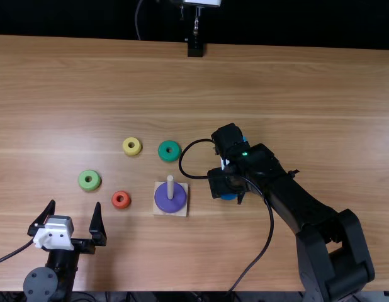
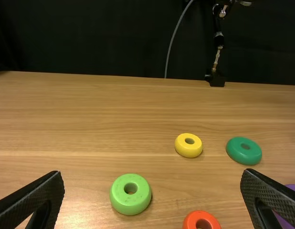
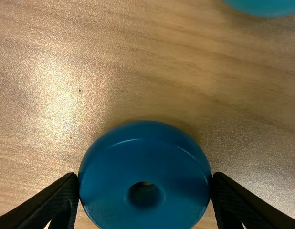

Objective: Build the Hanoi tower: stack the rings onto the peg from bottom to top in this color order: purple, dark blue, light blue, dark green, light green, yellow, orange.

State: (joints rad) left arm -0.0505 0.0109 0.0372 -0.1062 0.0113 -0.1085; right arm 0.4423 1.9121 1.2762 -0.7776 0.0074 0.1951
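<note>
Holding the dark blue ring (image 3: 144,160) between its fingers, the right gripper (image 3: 144,175) is near the peg (image 1: 170,187). Only the purple ring (image 1: 175,205) is stacked: one of seven done, with dark blue apparently next. The light blue ring (image 3: 267,5), dark green ring (image 2: 243,156), light green ring (image 2: 131,205), yellow ring (image 2: 188,150) and orange ring (image 2: 199,216) lie loose on the desk (image 1: 276,94). The left gripper (image 2: 151,173) has its fingers wide apart, empty.

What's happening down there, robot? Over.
Right end effector: gripping dark blue ring. Left end effector: open. Purple ring on peg. Nothing over peg.
</note>
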